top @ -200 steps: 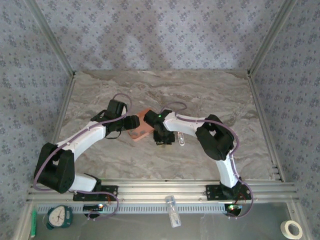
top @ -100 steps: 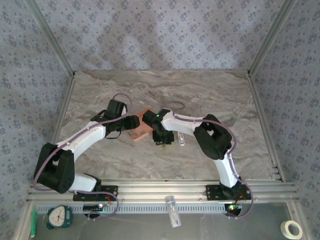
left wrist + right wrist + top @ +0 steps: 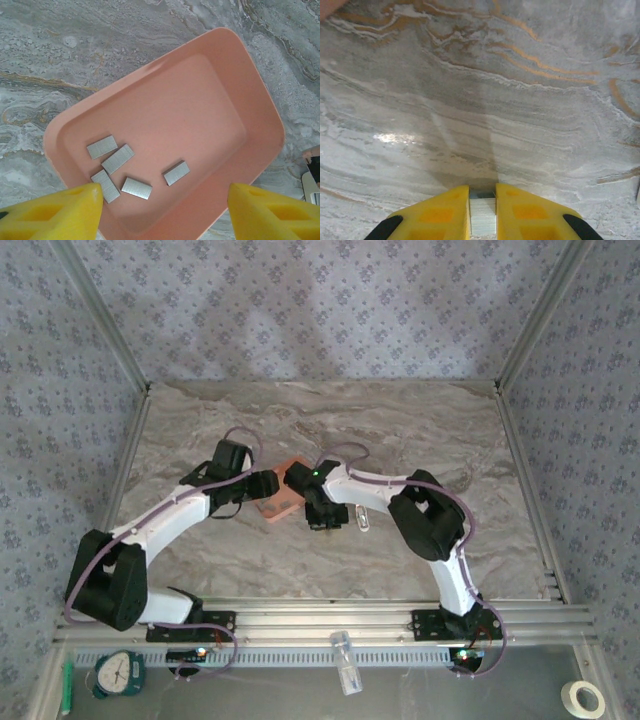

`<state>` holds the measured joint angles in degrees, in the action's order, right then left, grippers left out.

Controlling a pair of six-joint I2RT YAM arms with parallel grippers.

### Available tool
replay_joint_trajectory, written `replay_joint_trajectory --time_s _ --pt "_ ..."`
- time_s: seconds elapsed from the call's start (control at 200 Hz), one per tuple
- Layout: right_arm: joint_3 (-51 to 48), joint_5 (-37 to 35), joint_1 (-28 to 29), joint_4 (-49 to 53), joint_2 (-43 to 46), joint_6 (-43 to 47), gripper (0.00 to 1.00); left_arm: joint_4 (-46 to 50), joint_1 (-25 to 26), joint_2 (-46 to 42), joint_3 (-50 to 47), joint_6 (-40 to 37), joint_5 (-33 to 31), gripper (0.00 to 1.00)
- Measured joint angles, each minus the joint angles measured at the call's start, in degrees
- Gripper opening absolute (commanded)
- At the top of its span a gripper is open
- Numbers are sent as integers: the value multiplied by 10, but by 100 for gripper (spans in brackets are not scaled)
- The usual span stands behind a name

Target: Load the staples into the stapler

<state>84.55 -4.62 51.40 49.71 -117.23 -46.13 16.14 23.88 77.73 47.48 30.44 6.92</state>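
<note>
Several grey staples [image 3: 117, 159] lie loose in the salmon-pink tray [image 3: 250, 95], mostly at its left end. My left gripper [image 3: 165, 210] hovers open over the tray's near rim, its yellow fingertips [image 3: 65, 210] wide apart and holding nothing. In the top view the left gripper [image 3: 268, 483] sits over the tray [image 3: 284, 506]. My right gripper [image 3: 482, 195] is low over bare marble, shut on a short ribbed strip of staples [image 3: 483, 217]. The right gripper [image 3: 325, 520] is just right of the tray. The small pale stapler [image 3: 362, 518] lies on the table right of it.
Marble tabletop [image 3: 400, 430] with patterned walls around it. The aluminium rail [image 3: 320, 620] runs along the near edge. Below it lie a small clock [image 3: 120, 672], a clear bottle [image 3: 346, 662] and a tape roll [image 3: 586, 698].
The right gripper's jaws have closed a little tighter on the staple strip, and its wrist has shifted slightly. The left arm has stayed still over the tray.
</note>
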Motion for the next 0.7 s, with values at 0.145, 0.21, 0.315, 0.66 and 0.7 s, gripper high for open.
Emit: replay_joint_trajectory --time_s 0.145,0.21,0.315,0.66,0.7 --pt "-51 -26 0 -42 65 17 18 -23 5 -9 -18 0 6 66" --pt "-72 -40 -1 -54 106 28 18 -34 16 -9 -21 0 8 67" --pt "-110 -57 -6 -78 175 53 18 -60 41 -9 -22 0 9 67" --pt "-320 -67 -107 -162 407 201 18 -176 151 28 -21 -18 10 70" --pt "-340 -64 -128 -171 431 218 18 -182 159 37 -21 -22 8 70"
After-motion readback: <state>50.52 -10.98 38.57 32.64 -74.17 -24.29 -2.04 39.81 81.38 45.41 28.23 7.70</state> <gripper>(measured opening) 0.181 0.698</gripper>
